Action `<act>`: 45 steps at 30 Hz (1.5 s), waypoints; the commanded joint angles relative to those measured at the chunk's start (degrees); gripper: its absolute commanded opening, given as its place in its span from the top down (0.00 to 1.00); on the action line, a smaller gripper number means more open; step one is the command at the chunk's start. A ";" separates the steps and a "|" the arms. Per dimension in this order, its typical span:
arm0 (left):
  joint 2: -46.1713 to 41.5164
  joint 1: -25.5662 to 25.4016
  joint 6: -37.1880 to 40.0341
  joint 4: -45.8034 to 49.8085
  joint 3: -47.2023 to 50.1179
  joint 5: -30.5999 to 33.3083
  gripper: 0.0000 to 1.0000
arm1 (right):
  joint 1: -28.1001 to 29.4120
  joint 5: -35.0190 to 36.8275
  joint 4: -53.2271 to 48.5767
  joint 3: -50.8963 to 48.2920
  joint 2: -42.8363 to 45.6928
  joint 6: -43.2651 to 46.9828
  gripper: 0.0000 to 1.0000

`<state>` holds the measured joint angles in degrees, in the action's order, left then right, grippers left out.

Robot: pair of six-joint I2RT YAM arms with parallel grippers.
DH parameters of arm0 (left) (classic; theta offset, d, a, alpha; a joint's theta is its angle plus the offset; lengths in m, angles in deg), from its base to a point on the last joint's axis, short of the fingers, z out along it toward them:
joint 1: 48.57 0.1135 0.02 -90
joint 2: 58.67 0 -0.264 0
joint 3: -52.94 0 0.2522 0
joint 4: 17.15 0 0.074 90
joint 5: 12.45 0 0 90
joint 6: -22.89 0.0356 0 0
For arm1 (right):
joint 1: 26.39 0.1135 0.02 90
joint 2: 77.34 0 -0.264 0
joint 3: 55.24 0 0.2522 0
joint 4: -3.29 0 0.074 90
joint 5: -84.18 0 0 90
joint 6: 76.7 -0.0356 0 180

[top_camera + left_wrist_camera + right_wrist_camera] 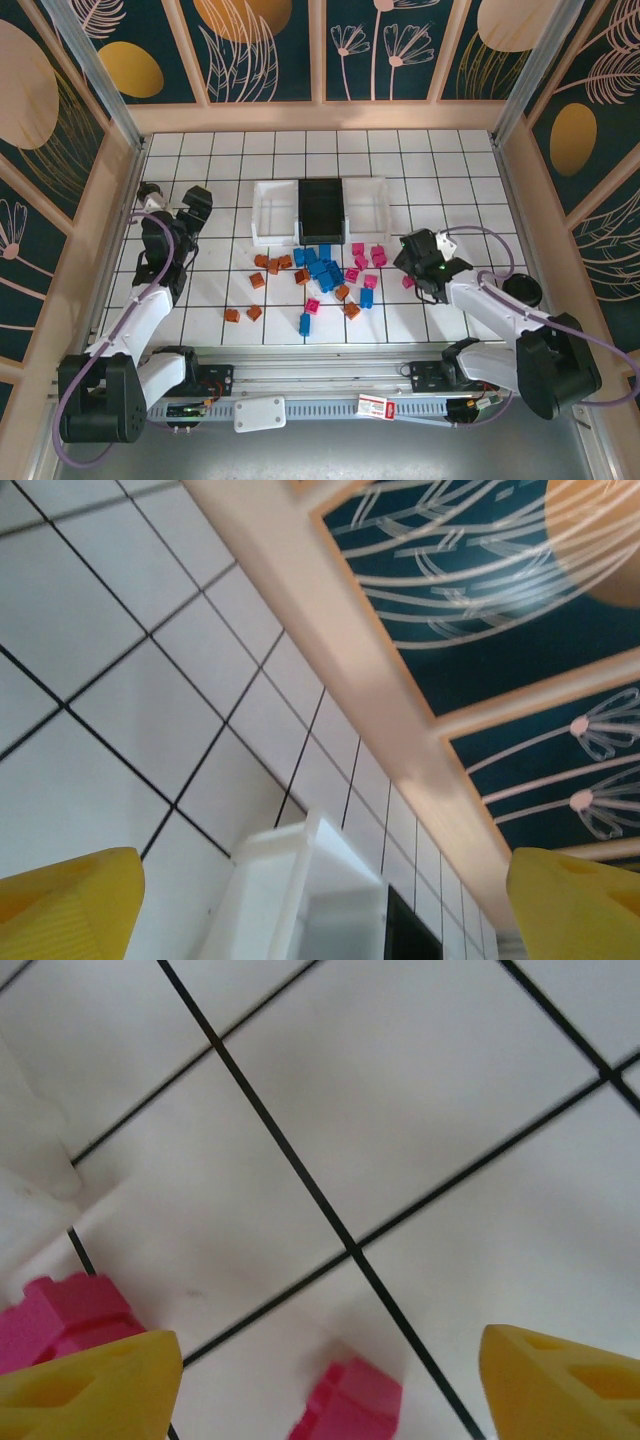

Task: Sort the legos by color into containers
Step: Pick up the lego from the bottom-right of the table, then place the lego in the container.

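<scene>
The legos point(322, 272) lie scattered mid-counter point(230, 160), just in front of the three containers point(262, 225). The left tool point(193, 207), fingers apart, sits over bare tiles between the containers and the left wall point(122, 200). The right tool point(415, 258), fingers apart, hangs low over a pink brick point(350, 1400), with open tiles to its right.

Tabletop point(420, 160): smooth white tiling, faint sheen. Legos point(322, 268): glossy moulded plastic. Containers point(258, 215): smooth plastic, white and black. Left end effector fingers point(70, 905): yellow plastic, finely ribbed.
</scene>
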<state>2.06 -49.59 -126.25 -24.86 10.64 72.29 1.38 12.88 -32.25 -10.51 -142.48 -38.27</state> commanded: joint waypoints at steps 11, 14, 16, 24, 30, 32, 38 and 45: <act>2.99 -0.29 2.98 4.88 -0.55 -8.24 0.09 | 1.73 -5.67 1.57 -3.74 -1.48 -1.12 0.39; 2.90 -0.70 3.66 5.80 -1.00 -8.01 0.09 | 1.69 -5.35 2.17 -3.16 -3.02 0.05 0.47; 2.66 -1.08 3.90 6.09 -0.99 -7.86 0.09 | 1.64 -4.92 2.42 -2.88 -3.63 0.75 0.53; 2.79 -3.96 5.43 8.39 -2.81 -6.11 0.08 | 1.16 -4.71 2.72 -1.38 -3.35 5.81 0.77; 2.47 -6.16 5.45 8.99 -3.64 -5.91 0.07 | 2.70 -8.47 5.89 6.20 -0.33 16.85 0.79; 2.29 -6.84 5.53 9.30 -3.68 -6.06 0.07 | 3.04 -9.68 7.97 10.22 -1.91 20.16 0.79; 0.01 -7.67 6.51 11.45 -3.14 -6.29 0.07 | 2.99 -9.80 12.03 22.19 -14.81 26.08 0.79; -2.65 -7.73 10.06 19.61 -4.20 -4.18 0.06 | 1.99 -7.00 14.74 31.09 -26.56 28.14 0.78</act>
<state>0.16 -57.13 -118.77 -10.83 8.33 66.91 3.94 3.57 -19.18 17.29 -166.50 -12.61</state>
